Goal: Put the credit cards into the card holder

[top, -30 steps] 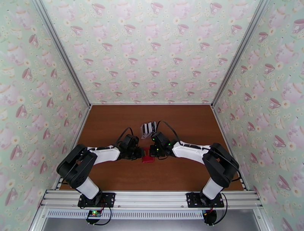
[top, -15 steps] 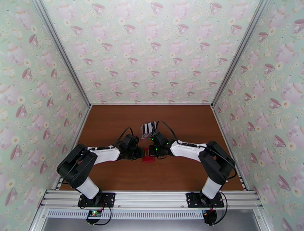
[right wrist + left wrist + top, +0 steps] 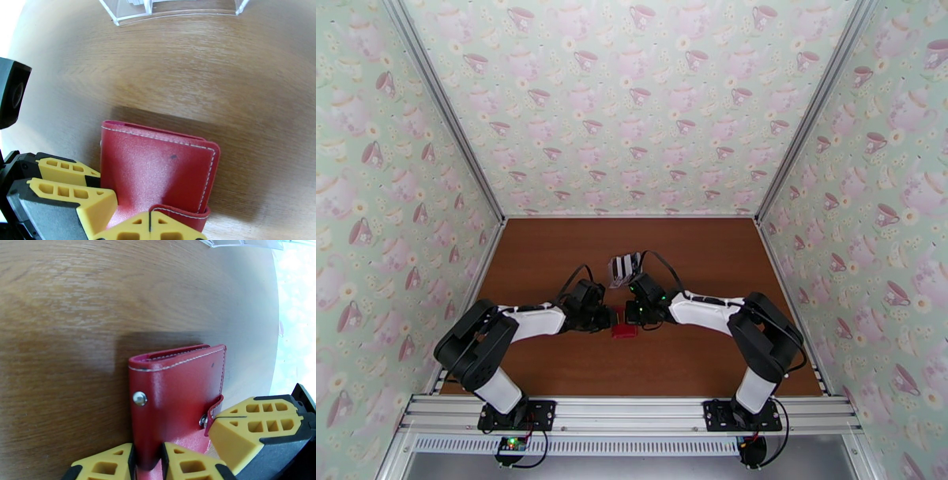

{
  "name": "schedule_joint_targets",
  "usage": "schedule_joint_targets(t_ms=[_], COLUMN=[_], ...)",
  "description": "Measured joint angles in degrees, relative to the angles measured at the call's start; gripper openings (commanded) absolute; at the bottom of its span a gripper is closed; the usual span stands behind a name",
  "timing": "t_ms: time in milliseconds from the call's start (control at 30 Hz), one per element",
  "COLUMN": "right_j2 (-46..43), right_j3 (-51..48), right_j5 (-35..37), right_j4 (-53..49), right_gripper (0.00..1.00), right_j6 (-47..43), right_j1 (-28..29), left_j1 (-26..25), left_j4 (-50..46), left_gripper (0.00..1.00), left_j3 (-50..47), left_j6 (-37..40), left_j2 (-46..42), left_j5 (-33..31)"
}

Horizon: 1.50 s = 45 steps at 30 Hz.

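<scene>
**Two grippers hold a closed red wallet at mid-table**

Seen from above, two white and black arms reach in from the near edge of a brown table (image 3: pixel 553 253) and meet at its centre. The left gripper (image 3: pixel 610 319) and the right gripper (image 3: pixel 630 319) are nearly tip to tip over a small red wallet (image 3: pixel 624 331), which lies folded shut on the wood.

In the left wrist view, the left gripper's yellow fingers (image 3: pixel 106 465) stand a narrow way apart, clamped on the wallet's near edge. A silver stud (image 3: pixel 139 398) shows on the wallet's cover. At the right side of the wallet, the right gripper's fingers (image 3: pixel 252 425) are pressed fully together, and they seem to pinch the thin snap tab (image 3: pixel 213 413).

In the right wrist view, the tab curls over the wallet's near edge, right at the closed fingertips.

Just beyond the wallet stands a clear rack (image 3: pixel 173 10). Black and white cards (image 3: pixel 624 270) stand upright in its slots, apart from the wallet.

Farther back, teacup wallpaper covers the walls.
</scene>
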Motion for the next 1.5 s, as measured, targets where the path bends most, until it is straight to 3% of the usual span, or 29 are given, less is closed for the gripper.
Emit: schedule_joint_targets(t_ms=[1500], right_j2=[-0.35], right_j3=[-5.73], right_j5=[-6.91], right_j4=[9.53], right_gripper=[0.00], right_j6=[2.40], right_j1=[-3.80], left_j1=[0.83], left_j4=[0.07], left_gripper=[0.25], left_j3=[-0.22], left_j6=[0.04], left_j2=[-0.15], left_j5=[0.44])
